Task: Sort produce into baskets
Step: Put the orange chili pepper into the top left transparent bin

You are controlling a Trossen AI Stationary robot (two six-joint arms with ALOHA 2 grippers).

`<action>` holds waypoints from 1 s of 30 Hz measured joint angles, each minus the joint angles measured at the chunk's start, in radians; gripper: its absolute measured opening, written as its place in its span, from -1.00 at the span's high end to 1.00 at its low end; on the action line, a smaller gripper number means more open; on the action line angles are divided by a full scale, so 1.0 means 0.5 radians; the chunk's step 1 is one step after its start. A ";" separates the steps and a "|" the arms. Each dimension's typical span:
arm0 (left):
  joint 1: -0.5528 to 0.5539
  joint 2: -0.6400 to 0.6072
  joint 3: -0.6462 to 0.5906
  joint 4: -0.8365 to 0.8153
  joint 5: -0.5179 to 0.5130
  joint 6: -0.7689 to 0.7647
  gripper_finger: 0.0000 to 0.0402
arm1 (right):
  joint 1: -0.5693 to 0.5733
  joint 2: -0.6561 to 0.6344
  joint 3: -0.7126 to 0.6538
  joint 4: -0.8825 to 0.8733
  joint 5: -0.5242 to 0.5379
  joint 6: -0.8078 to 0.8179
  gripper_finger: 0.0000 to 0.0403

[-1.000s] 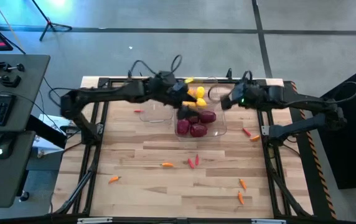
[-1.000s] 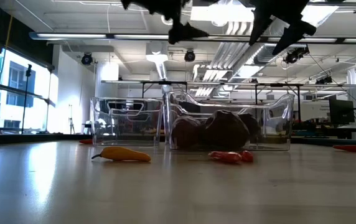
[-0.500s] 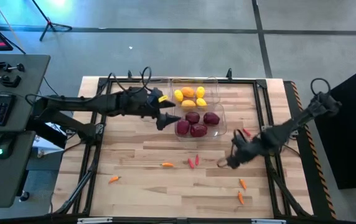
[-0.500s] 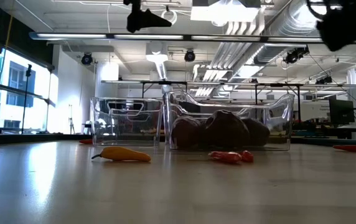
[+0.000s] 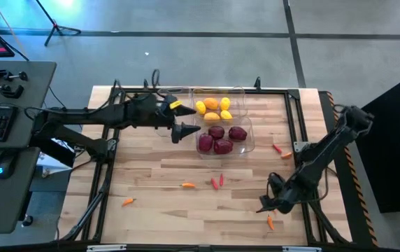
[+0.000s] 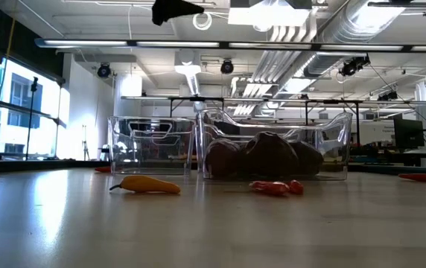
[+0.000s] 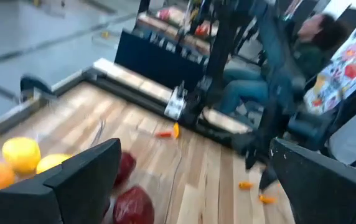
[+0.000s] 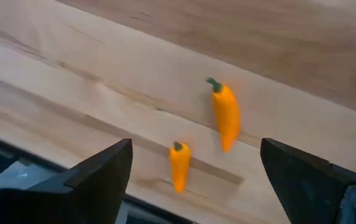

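My left gripper is open and empty, held above the table just left of the bin of dark red rounds. The bin of yellow and orange fruits stands behind that bin. A third clear bin stands at their left, partly under my left arm. My right gripper is open and empty near the table's near right corner, above two orange peppers lying on the wood. My left wrist view shows the red rounds between my open fingers and the yellow fruits past the left finger.
Loose peppers lie on the table: an orange one and two red ones at the middle, an orange one near left, a red and an orange at the right. A person sits beyond the table.
My right gripper has swung from the far side by the bins toward the table's near right corner and gone down over the orange peppers. My left gripper has drawn back from over the yellow-fruit bin toward the table's left side, staying open.
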 joint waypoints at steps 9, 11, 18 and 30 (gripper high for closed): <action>0.073 -0.115 0.001 -0.013 -0.061 0.033 -0.98 | -0.025 0.335 0.002 -0.004 -0.107 0.080 -0.38; 0.083 -0.112 0.001 -0.027 -0.059 0.019 -0.98 | -0.026 0.365 0.005 0.013 -0.129 0.092 -0.30; 0.088 -0.154 -0.003 0.070 0.250 -0.036 -0.98 | -0.024 0.425 0.089 -0.156 -0.170 0.166 0.19; 0.203 -0.641 0.001 0.183 0.189 -0.029 -0.98 | -0.355 0.316 0.342 -0.226 0.333 -0.557 0.93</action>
